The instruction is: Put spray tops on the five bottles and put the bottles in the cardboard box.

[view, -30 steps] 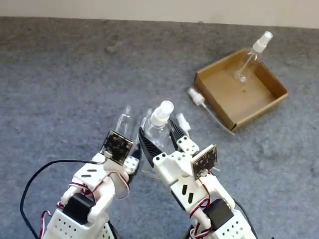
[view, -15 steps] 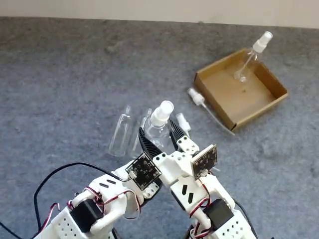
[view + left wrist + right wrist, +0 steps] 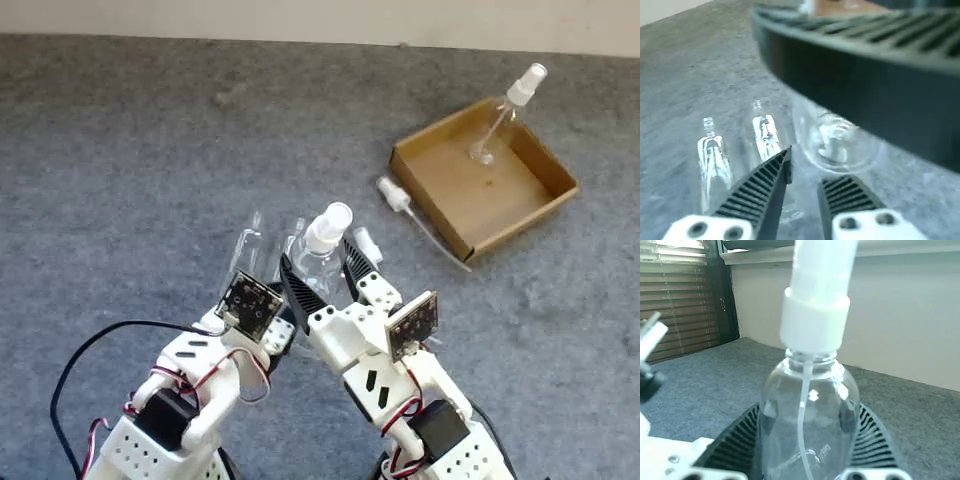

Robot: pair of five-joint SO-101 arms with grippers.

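My right gripper [image 3: 318, 258] holds a clear bottle [image 3: 312, 262] upright above the carpet, shut on its body. A white spray top [image 3: 816, 305] sits on its neck, and black fingers [image 3: 735, 445] flank the bottle [image 3: 807, 410]. My left gripper [image 3: 807, 167] hovers low just beside it, slightly open with nothing between its fingers. Two clear bottles without tops [image 3: 712, 160] [image 3: 765, 135] lie on the carpet beyond it. The cardboard box [image 3: 430, 175] at the right holds one topped bottle [image 3: 505, 110]. A loose spray top [image 3: 394, 195] lies by the box's near side.
Grey carpet covers the table. Another small white spray top [image 3: 368, 243] lies just right of the held bottle. The two arms stand close together at the front, the right arm's black finger [image 3: 865, 65] passing over the left gripper.
The left arm pulled back toward the right arm half a second ago and has come forward again beside the lying bottles. The right arm kept still with its bottle.
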